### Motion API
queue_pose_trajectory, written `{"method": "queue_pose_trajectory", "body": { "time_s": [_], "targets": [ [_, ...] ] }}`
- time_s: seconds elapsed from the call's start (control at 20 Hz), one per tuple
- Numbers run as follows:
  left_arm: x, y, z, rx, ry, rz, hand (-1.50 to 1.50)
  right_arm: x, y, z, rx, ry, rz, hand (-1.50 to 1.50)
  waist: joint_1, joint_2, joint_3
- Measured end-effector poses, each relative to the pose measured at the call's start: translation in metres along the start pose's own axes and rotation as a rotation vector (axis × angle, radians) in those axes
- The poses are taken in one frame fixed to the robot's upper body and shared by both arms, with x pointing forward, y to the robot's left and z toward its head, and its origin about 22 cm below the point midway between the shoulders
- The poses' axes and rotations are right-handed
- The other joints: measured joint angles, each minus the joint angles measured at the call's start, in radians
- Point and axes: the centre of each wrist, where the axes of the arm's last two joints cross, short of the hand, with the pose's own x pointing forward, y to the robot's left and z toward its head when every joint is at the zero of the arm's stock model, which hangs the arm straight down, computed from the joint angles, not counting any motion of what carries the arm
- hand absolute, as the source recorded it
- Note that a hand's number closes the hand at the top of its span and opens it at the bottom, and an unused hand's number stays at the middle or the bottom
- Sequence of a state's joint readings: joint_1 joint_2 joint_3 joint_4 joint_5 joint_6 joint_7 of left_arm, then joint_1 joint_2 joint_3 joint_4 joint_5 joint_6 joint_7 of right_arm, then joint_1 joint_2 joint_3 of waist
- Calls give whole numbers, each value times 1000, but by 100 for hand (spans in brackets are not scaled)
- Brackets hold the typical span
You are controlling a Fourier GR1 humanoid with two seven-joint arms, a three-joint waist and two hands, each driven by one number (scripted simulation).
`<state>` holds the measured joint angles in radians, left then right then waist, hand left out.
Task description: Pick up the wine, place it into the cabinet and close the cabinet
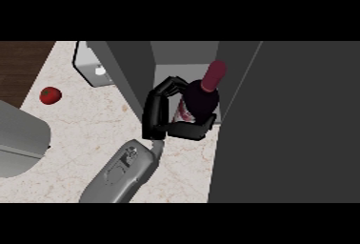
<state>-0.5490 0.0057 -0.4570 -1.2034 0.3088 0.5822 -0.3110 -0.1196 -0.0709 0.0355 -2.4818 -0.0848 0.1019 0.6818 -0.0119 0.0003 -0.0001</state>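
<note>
Grey forearm (123, 174) nearest, crossing pale marble table (70, 138) from near edge. Black left hand (153, 116): fingers (169, 86) and thumb curled round dark wine bottle with maroon neck (204, 97), at mouth of dark grey cabinet (134, 71). Base set down or not: cannot tell. Pick-up done, placing seemingly under way. Remaining: release, withdraw, shut tall open door (288, 124) at right.

The left hand (156, 116) hides the base of the wine bottle (202, 97).
</note>
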Motion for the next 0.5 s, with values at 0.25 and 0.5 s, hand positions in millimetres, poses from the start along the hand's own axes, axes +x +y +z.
{"method": "queue_pose_trajectory", "body": {
  "time_s": [0.25, 0.5],
  "targets": [
    [-7, 4, -7, 33, -22, -30, 150, 0, 1, 1, 13, 4, 0, -150, 0, 0, 0],
    [-14, 10, -13, 58, -25, -27, 150, -3, 3, 4, 14, 3, -12, -150, 0, 0, 0]
  ]
}}
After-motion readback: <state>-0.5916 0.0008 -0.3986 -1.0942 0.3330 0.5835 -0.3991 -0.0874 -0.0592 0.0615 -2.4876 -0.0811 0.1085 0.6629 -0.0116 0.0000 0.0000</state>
